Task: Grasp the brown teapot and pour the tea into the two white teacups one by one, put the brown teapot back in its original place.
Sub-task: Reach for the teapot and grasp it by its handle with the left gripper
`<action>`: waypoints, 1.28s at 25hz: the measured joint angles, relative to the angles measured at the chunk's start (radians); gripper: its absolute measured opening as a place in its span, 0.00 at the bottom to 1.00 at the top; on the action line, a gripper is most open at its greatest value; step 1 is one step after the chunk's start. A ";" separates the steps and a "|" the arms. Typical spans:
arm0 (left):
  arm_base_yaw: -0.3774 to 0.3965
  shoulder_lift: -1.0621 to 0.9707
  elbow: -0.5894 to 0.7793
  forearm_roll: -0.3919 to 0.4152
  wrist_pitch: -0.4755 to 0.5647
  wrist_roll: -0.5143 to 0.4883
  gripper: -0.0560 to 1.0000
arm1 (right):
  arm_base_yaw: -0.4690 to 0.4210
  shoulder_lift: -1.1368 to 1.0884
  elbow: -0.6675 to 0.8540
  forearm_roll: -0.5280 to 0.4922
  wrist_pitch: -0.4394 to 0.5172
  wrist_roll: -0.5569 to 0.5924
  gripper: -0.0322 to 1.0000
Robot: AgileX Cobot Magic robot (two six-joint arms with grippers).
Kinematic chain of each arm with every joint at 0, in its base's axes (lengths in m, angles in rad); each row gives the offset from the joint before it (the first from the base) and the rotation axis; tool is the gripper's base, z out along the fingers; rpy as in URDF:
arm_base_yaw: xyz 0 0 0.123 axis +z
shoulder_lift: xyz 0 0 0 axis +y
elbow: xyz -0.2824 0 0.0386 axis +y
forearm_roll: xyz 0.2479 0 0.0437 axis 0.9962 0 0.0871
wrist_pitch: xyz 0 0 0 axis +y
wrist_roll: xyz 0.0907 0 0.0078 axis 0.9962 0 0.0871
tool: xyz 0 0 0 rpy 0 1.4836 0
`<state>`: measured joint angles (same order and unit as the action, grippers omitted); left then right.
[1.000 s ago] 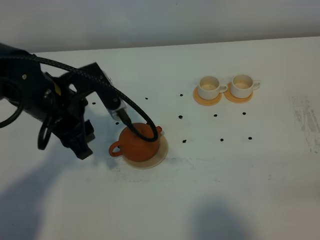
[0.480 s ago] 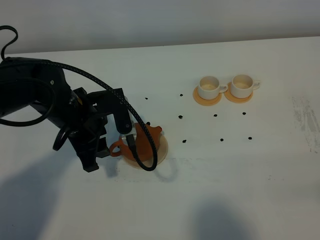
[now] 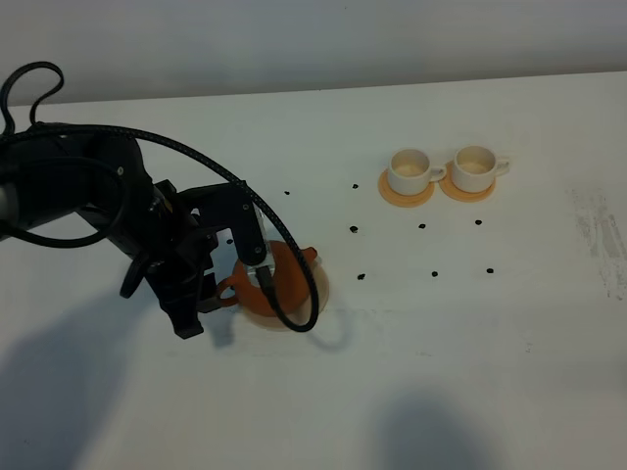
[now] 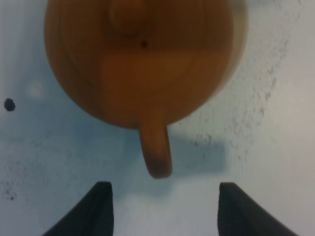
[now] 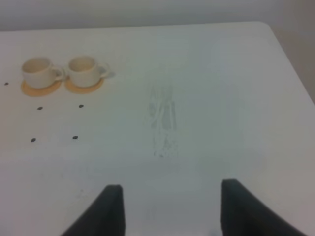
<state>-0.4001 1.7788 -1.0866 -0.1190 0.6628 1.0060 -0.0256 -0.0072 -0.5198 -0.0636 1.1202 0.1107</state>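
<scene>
The brown teapot point(image 3: 290, 278) stands on the pale tan disc point(image 3: 320, 291), partly hidden by my left arm and its cable. In the left wrist view the teapot point(image 4: 142, 64) fills the upper middle of the frame and its loop handle point(image 4: 156, 150) points at the gap between my fingers. My left gripper point(image 4: 162, 209) is open, with its tips just short of the handle and not touching it. It sits at the teapot's left side in the high view point(image 3: 203, 299). The two white teacups point(image 3: 409, 171) point(image 3: 476, 167) stand on orange coasters at the back right. My right gripper point(image 5: 170, 209) is open and empty above the table.
Small black dots point(image 3: 354, 229) mark the table between the teapot and the cups. A grey scuffed patch point(image 3: 602, 240) lies near the right edge. The cups also show in the right wrist view point(image 5: 38, 72) point(image 5: 84, 70). The table's corner point(image 5: 268, 24) is at the far right.
My left arm has swung right and lowered toward the teapot, so the open gripper now sits at the handle. The teapot and cups have not moved.
</scene>
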 joint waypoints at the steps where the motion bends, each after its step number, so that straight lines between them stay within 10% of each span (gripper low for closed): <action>1: 0.000 0.006 0.000 -0.003 -0.007 -0.016 0.51 | 0.000 0.000 0.000 0.000 0.000 0.000 0.45; 32: -0.034 0.051 0.000 -0.015 -0.073 -0.016 0.43 | 0.000 0.000 0.000 0.000 0.000 0.000 0.45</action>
<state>-0.4341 1.8298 -1.0866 -0.1340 0.5900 0.9897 -0.0256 -0.0072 -0.5198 -0.0636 1.1202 0.1107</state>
